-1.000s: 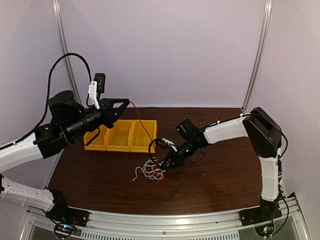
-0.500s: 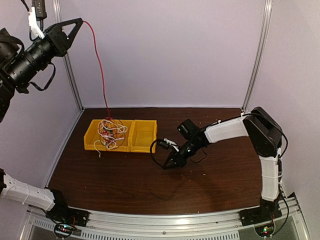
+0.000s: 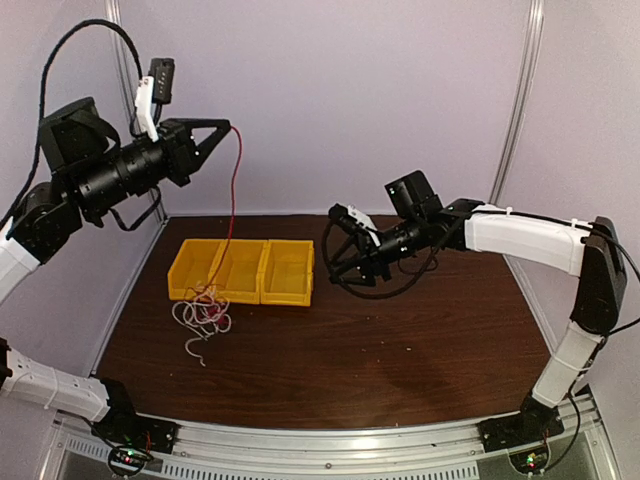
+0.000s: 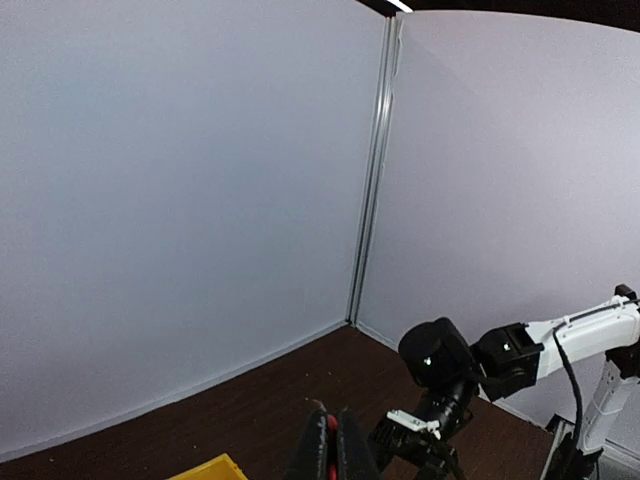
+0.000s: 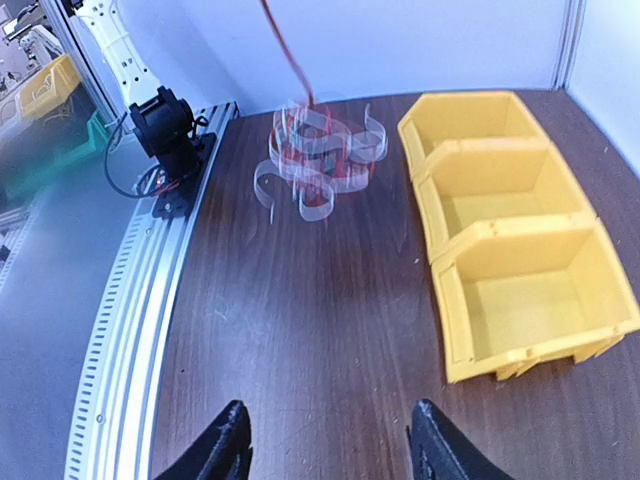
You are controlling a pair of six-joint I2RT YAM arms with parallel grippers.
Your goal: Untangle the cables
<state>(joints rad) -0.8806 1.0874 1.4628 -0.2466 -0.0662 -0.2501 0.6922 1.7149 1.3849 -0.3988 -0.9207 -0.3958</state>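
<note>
The cables are a small tangle of red and white wires point(image 3: 204, 314) just in front of the left yellow bin. One red cable point(image 3: 231, 200) runs up from it to my left gripper point(image 3: 227, 127), raised high at the left and shut on that cable's end. In the left wrist view the red cable shows pinched between the closed fingers point(image 4: 331, 428). My right gripper point(image 3: 342, 250) is open and empty, held above the table right of the bins. Its view shows the blurred tangle point(image 5: 318, 158) far ahead of the spread fingertips point(image 5: 235, 415). No green or black wire can be made out.
Three joined yellow bins point(image 3: 290, 296) stand at the back left of the brown table, also seen in the right wrist view point(image 5: 470, 235). A black loop point(image 3: 345, 285) hangs under the right wrist. The left arm's base and rail point(image 5: 165, 140) lie left of the tangle in the right wrist view.
My left gripper came down and to the right with the red cable. The tangle moved from over the bins to the table in front of them. My right gripper rose and moved back.
</note>
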